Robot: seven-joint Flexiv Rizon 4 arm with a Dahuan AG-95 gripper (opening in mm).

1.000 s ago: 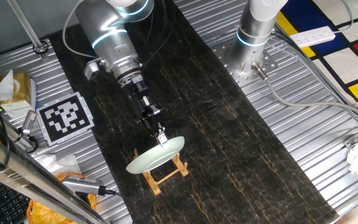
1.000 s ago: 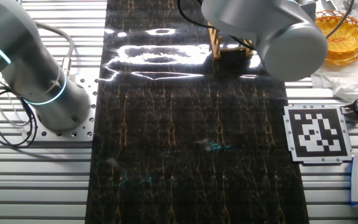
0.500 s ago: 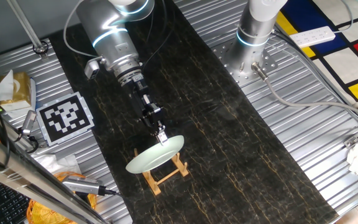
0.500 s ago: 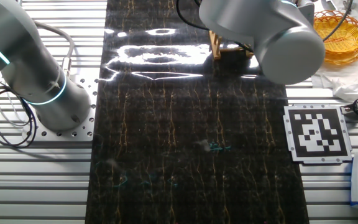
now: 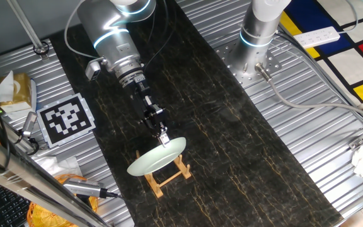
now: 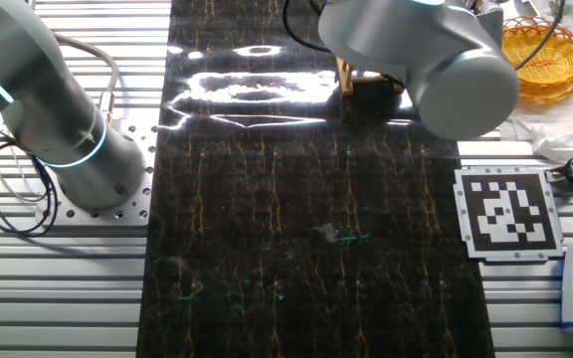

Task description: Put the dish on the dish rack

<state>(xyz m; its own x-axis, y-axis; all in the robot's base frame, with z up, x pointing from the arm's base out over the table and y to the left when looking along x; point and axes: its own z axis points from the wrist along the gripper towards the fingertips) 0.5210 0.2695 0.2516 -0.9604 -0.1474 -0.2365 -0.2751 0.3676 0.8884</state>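
- Where the dark marbled mat runs down the ribbed metal table, the dish sits tilted on top of the dish rack, its pale green face turned up and toward the camera.
- Rack position: near the lower end of the mat in one fixed view; light-wood rails and cross bars show below and to the right of the dish, which overhangs the rack on both sides.
- Gripper: at the upper rim of the dish, touching or just at its edge. Its fingers are closed, not parted.
- Arm: reaches down from upper left, wrist links in line toward the dish.
- Second arm base: stands on the table to the right, well apart from the rack.
- Other fixed view: the arm's grey body covers most of the rack; only a wooden upright and rail show. The dish and gripper are hidden there.
- Surroundings: printed marker tag left of the mat; orange wicker basket beyond the marker tag in the other fixed view.
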